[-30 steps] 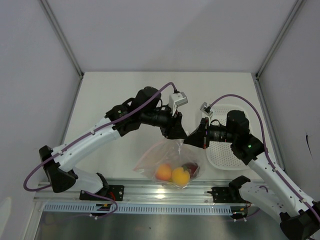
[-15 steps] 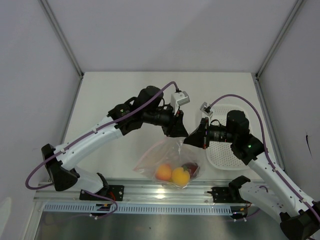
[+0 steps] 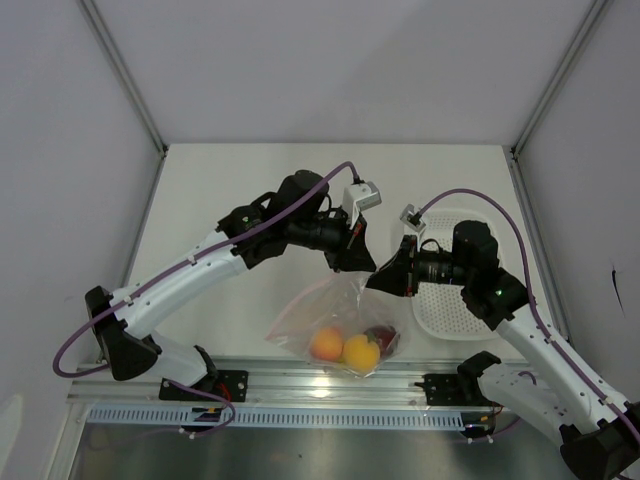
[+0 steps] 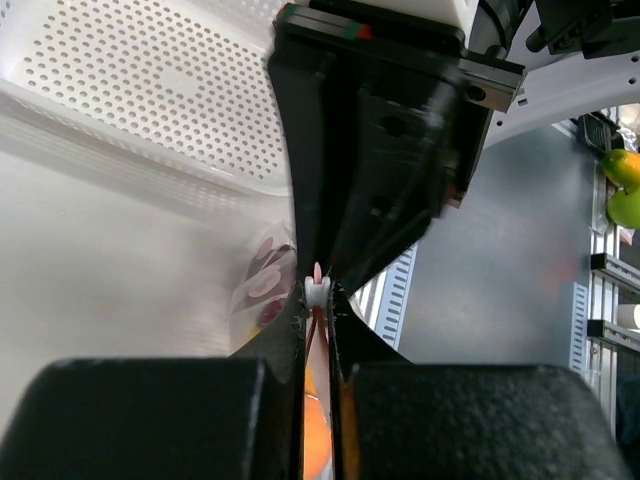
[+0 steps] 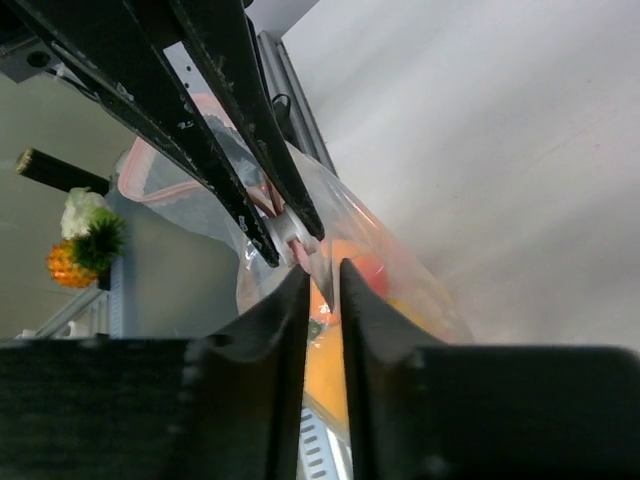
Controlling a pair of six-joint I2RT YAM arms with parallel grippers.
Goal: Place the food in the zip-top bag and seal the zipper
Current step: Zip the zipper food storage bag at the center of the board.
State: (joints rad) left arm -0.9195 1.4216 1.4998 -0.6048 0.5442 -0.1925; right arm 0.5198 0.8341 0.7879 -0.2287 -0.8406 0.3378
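Counter (image 3: 230, 180): white.
Left tool (image 3: 357, 263): clamped on the zipper (image 4: 318, 300).
Right tool (image 3: 375, 281): just opening slightly at the zip-top bag (image 3: 310, 318).
Food (image 3: 345, 347): inside the bag.

The zip-top bag (image 3: 335, 318) hangs below the left gripper (image 3: 358, 263) and right gripper (image 3: 376, 281), food (image 3: 346, 349) in its bottom; the basket (image 3: 452, 302) lies right of both.

My left fingers (image 4: 150, 420) are matte black with a pebbled grain. The bag (image 3: 335, 315) is clear plastic, and its zipper (image 4: 317, 330) is pink-red. Inside show an orange piece (image 3: 327, 344), a yellow piece (image 3: 361, 352) and what looks like a dark red piece (image 3: 381, 337). At the right of the top view, the basket (image 3: 455, 300) is white, dotted with holes.
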